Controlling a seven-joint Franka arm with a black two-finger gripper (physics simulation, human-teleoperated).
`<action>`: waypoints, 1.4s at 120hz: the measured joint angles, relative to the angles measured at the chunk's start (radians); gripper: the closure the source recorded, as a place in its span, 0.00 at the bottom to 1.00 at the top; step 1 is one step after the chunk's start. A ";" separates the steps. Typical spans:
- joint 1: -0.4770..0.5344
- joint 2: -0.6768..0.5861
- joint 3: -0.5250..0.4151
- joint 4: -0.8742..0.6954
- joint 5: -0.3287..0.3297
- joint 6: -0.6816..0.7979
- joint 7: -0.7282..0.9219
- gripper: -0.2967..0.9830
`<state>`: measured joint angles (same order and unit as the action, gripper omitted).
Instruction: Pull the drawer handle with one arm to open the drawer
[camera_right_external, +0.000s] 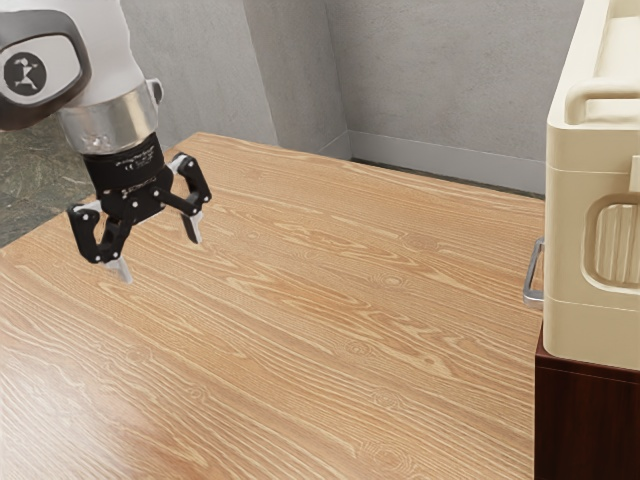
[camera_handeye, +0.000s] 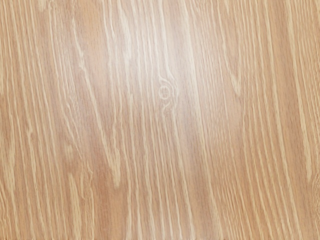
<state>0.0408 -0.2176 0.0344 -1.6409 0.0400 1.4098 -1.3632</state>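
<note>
The tool, a black two-finger gripper (camera_right_external: 159, 249), hangs at the left of the frame in the exterior view, its fingers wide apart with nothing between them. The slim silver metal handle (camera_right_external: 530, 277) sits at the right, well apart from it, on the side of the cream box-shaped cabinet (camera_right_external: 575, 240) that faces the arm. That side is almost edge-on, so whether the drawer stands ajar cannot be told. A dark red-brown base (camera_right_external: 590, 420) holds the cabinet at the lower right; the light wood-grained table (camera_right_external: 300, 310) stretches between, and its grain lies under the wrist view too. The step in hand looks like the approach: the tool should cross toward the handle, line its fingers up around the bar, then close and pull.
</note>
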 joint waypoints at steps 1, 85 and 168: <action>-0.001 0.000 0.000 -0.002 0.000 0.003 -0.003 0.23; -0.171 0.133 -0.051 -0.048 -0.054 0.341 0.313 0.23; -0.273 0.211 -0.140 -0.064 -0.120 0.643 0.636 0.24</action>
<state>-0.2318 -0.0069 -0.1058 -1.7047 -0.0798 2.0528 -0.7271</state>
